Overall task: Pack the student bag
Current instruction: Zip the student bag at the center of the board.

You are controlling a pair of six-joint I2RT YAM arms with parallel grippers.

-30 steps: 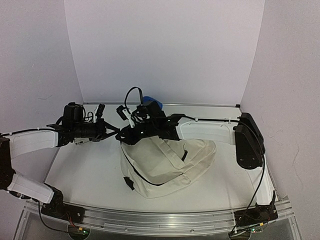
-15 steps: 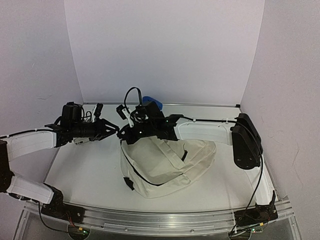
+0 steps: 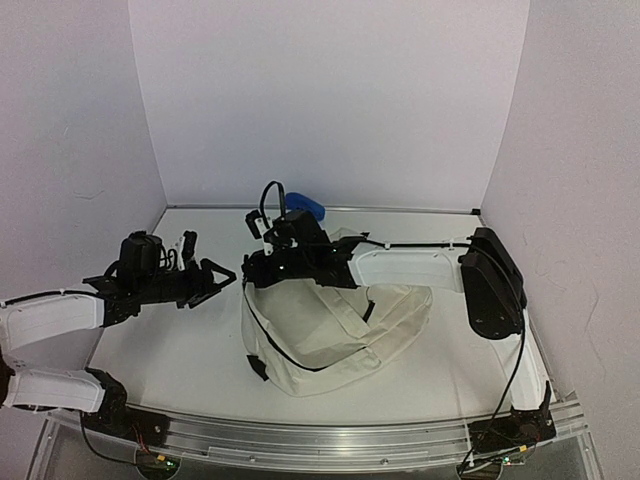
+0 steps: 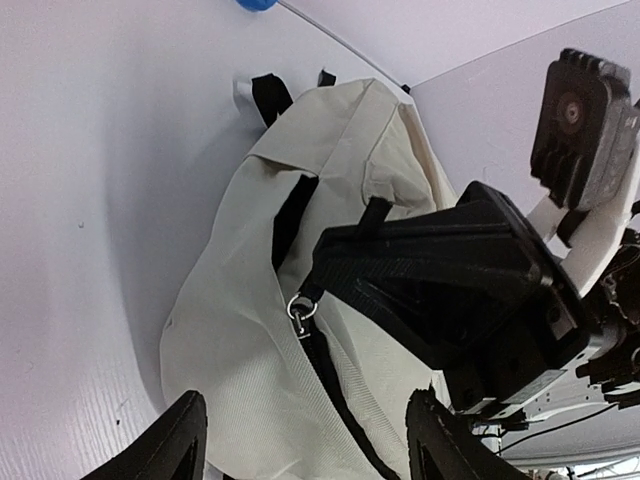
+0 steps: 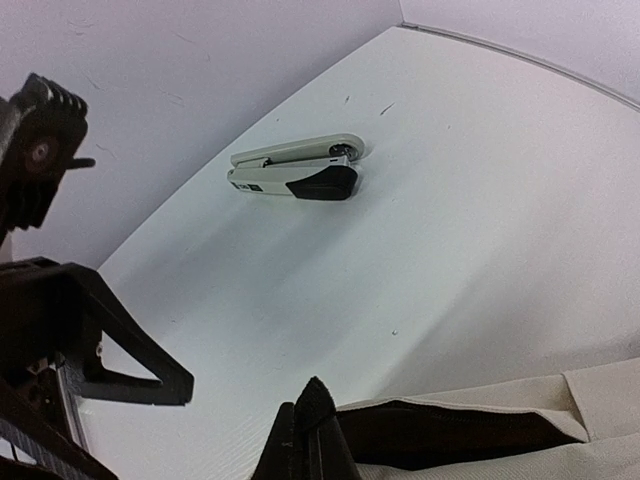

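The student bag [image 3: 340,335] lies slumped on its side in the middle of the table [image 3: 170,350], cream fabric up, with its black zipper line curving across it. The opening faces the far left, and I can see dark lining along that rim from the right wrist camera.

My right gripper [image 3: 248,272] sits at that far-left corner of the bag with its jaws pressed fully together. The tips meet right at the rim, just above the metal zipper pull [image 4: 300,311]. I cannot tell whether any fabric or tab is pinched between them.

My left gripper [image 3: 222,283] hangs just left of the bag, pointing at it, with its jaws spread wide and nothing between them.

Further out, a white and black stapler [image 5: 295,168] lies on the table to the left. A blue object [image 3: 306,206] sits behind the bag by the back wall.
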